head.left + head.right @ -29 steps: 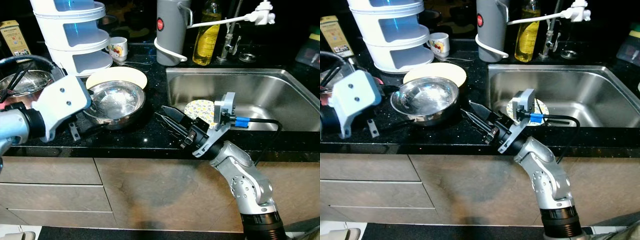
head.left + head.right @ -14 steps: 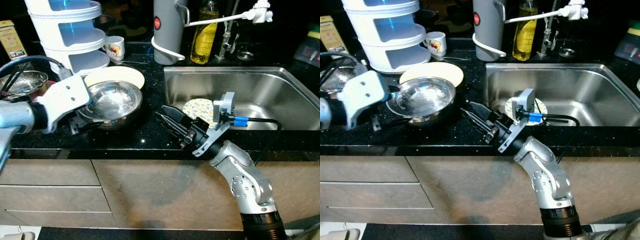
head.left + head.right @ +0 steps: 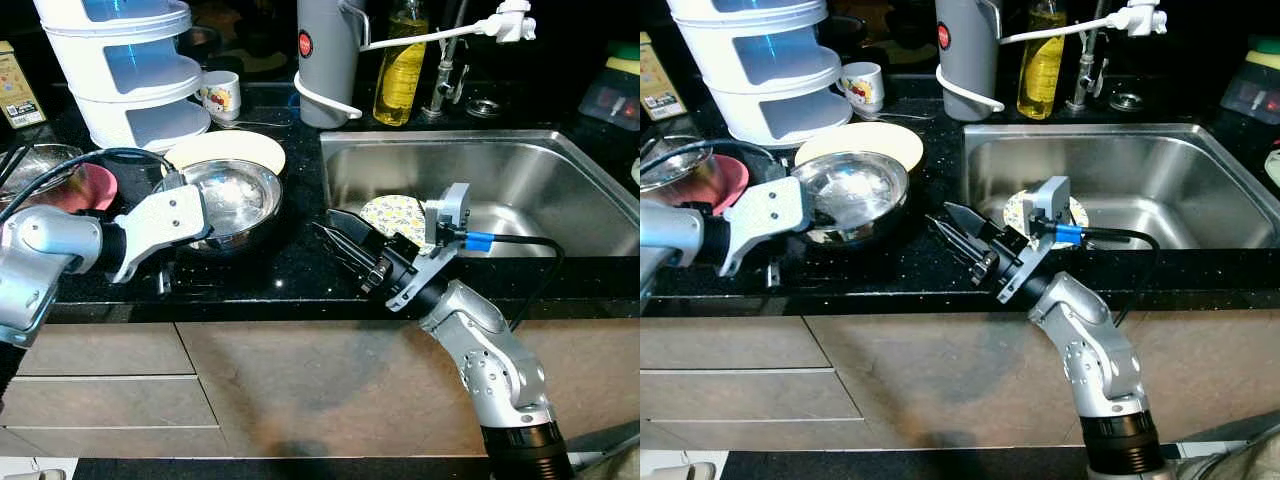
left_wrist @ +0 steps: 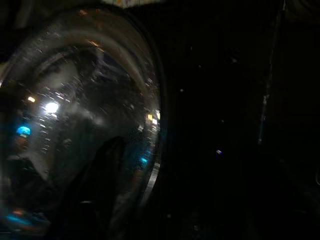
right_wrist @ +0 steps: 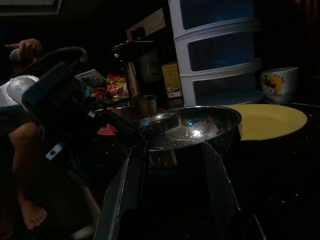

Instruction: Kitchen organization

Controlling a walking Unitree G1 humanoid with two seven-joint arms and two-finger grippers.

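Your left gripper (image 3: 200, 225) reaches in at the near left rim of the steel bowl (image 3: 232, 197) on the black counter (image 3: 290, 270); its fingers are hidden behind the white wrist housing, so you cannot tell whether they are spread or closed. The left wrist view is dark and shows the bowl's shiny curved wall (image 4: 80, 130) close up. The bowl sits on the counter, overlapping the front edge of a pale yellow plate (image 3: 235, 150), just beside the steel sink (image 3: 500, 180) on its left. Your right gripper (image 3: 345, 243) lies low over the counter between bowl and sink, fingers parted with nothing between them, pointing toward the bowl; in its wrist view the bowl (image 5: 187, 127) stands framed between the two fingers (image 5: 125, 192). A patterned dish (image 3: 395, 212) rests in the sink behind the right wrist. Farther back stand a white tiered container (image 3: 125, 70), a small mug (image 3: 218, 95), a grey kettle (image 3: 322, 55) and a yellow bottle (image 3: 398, 65).
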